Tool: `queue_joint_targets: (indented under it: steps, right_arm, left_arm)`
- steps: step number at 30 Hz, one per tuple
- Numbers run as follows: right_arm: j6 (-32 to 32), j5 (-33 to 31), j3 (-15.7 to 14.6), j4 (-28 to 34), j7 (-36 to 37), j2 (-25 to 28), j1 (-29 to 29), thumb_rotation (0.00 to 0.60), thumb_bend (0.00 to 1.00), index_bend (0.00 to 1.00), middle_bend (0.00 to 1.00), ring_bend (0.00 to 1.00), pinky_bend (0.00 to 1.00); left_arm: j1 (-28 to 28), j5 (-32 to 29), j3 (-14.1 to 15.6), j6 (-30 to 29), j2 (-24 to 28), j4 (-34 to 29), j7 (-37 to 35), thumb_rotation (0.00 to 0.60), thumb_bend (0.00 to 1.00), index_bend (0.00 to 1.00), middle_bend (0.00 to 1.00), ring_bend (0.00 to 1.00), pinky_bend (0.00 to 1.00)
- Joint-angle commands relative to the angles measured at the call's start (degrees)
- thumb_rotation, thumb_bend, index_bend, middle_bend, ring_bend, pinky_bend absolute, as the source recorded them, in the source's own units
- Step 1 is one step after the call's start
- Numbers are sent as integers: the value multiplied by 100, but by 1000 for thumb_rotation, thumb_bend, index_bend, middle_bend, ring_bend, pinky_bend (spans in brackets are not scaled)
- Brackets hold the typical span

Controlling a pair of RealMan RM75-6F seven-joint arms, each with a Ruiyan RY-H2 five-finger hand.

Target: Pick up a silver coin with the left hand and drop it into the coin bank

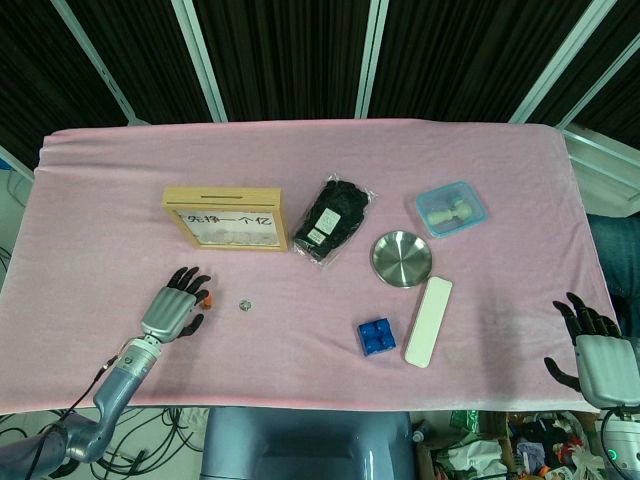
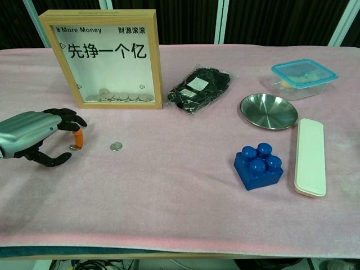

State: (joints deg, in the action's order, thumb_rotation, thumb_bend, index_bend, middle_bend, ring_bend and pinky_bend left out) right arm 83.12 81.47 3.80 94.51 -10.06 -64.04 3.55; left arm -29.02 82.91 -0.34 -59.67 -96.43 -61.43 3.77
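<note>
The left hand point(image 2: 35, 135) is hovering low over the pink cloth point(image 2: 169, 191), just in front of the coin bank's point(image 2: 102, 56) lower left corner and nearer the table's front edge. Its dark fingers point(image 2: 67, 115) are curling downward and apart, with an orange-tipped one pointing at the cloth; it is holding nothing. A small coin-like disc point(image 2: 73, 147) is lying right under that orange tip, though whether the tip is touching it cannot be told. Just to the right of it, the silver coin point(image 2: 116, 146) is lying flat on the cloth, in front of the coin bank and clear of the hand.

The coin bank is standing upright as a wooden frame with a clear pane, and a heap of coins is resting along its bottom. To the right of the coin bank, a black packet point(image 2: 200, 88) is lying tilted. Further right of the coin bank, a round steel dish point(image 2: 269, 111) is sitting, with a blue-lidded box point(image 2: 304, 77) behind it. A blue toy brick point(image 2: 258, 166) is sitting in front of the dish, and a long white case point(image 2: 311, 156) is lying beside the brick.

Farthest right of the coin bank, in the head view, the right hand point(image 1: 596, 355) is hanging off the table's edge with its fingers spread, holding nothing.
</note>
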Motion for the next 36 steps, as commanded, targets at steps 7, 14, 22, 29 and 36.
queue_joint_targets:
  steps: [7, 14, 22, 29, 36]
  right_arm:
    - [7, 0, 1, -2, 1, -7, -3, 600, 157, 172, 58, 158, 201]
    - [13, -5, 6, -4, 3, -11, -5, 600, 157, 174, 58, 159, 201]
    - [12, -5, 8, -8, 9, -13, -3, 600, 158, 177, 58, 159, 201]
    - [4, 7, -2, -8, -4, -14, -1, 600, 157, 179, 58, 159, 201]
    - [-12, -11, -2, 2, -1, -11, 0, 600, 158, 181, 58, 159, 201]
  left_arm:
    - [20, -10, -8, -19, 46, -38, 12, 600, 427, 483, 163, 0, 60]
    - [35, 22, 13, -44, 69, -87, 5, 600, 427, 507, 169, 0, 60]
    - [10, 25, -48, -92, 72, -107, 44, 600, 427, 463, 170, 0, 60]
    - [-46, 98, -84, -154, 90, -199, 62, 600, 427, 450, 178, 0, 60]
    - [-58, 205, -57, -241, 69, -185, -52, 600, 427, 501, 191, 0, 60]
